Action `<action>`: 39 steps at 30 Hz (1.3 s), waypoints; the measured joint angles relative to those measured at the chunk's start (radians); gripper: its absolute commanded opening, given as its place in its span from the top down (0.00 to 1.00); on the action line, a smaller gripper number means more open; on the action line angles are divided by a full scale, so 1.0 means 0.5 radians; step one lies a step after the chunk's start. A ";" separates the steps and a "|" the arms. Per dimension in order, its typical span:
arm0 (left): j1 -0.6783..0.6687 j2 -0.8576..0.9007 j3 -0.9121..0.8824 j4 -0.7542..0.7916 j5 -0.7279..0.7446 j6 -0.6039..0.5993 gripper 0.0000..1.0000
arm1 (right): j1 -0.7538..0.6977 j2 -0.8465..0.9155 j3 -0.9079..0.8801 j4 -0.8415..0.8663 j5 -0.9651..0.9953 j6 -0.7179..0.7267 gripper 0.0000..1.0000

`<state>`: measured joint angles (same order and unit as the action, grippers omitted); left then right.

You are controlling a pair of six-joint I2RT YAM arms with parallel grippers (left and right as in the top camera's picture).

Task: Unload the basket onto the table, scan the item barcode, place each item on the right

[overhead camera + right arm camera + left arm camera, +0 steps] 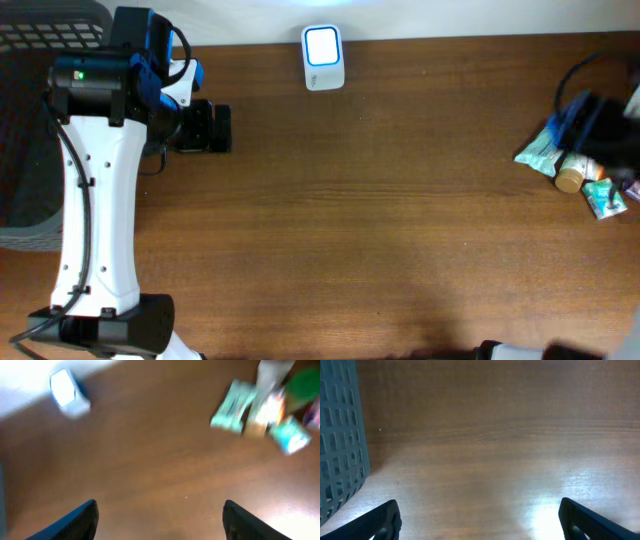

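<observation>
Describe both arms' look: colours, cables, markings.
Left arm: white moulded link shell, black joint housings, blue wrist fitting, green indicator light, thin black cable along the link. Left gripper and right gripper have plain black fingers. Right arm is a dark blur with a black cable loop; no markings legible.

White scanner (323,57) with a lit blue-white face standing at the far edge of the counter (380,220), and, well apart at that counter's right edge, a touching cluster of teal-and-white pouch (540,150), tan-capped container (570,178) and small teal packet (604,198), partly hidden.
</observation>
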<state>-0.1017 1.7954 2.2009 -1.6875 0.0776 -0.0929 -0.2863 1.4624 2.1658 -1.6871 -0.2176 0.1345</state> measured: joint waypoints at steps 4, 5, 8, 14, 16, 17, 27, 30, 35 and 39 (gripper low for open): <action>0.000 0.000 -0.001 0.000 0.000 0.000 0.01 | 0.069 -0.555 -0.516 -0.008 0.011 0.006 0.01; 0.000 0.000 -0.001 0.000 0.001 -0.001 0.01 | 0.072 -0.697 -0.631 -0.011 0.016 0.006 0.01; 0.000 -0.001 -0.001 -0.002 0.000 -0.001 0.01 | 0.076 -1.077 -0.921 -0.011 0.020 0.002 0.01; 0.000 -0.001 0.000 0.001 0.001 -0.001 0.01 | 0.076 -1.216 -0.996 -0.011 0.005 0.002 0.01; 0.000 0.000 0.000 0.001 0.000 0.000 0.01 | 0.077 -1.216 -0.997 -0.011 0.005 0.002 0.01; 0.000 0.000 0.000 0.001 0.000 0.000 0.01 | 0.085 -1.216 -0.997 -0.011 0.004 0.002 0.01; 0.000 -0.001 0.000 0.003 0.000 0.000 0.01 | 0.243 -1.315 -1.368 0.230 -0.011 0.002 0.01; 0.000 -0.001 0.000 -0.002 0.001 0.000 0.01 | 0.318 -1.550 -1.714 0.493 -0.020 0.002 0.01; 0.000 -0.001 0.000 0.002 0.001 -0.001 0.01 | 0.540 -2.017 -2.385 1.019 -0.024 0.002 0.01; 0.000 -0.001 0.000 0.000 0.000 -0.001 0.01 | 0.667 -2.304 -2.804 1.467 -0.024 0.000 0.01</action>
<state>-0.1017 1.7950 2.2009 -1.6875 0.0776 -0.0933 0.0471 0.3103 0.7639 -0.9535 -0.2298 0.1345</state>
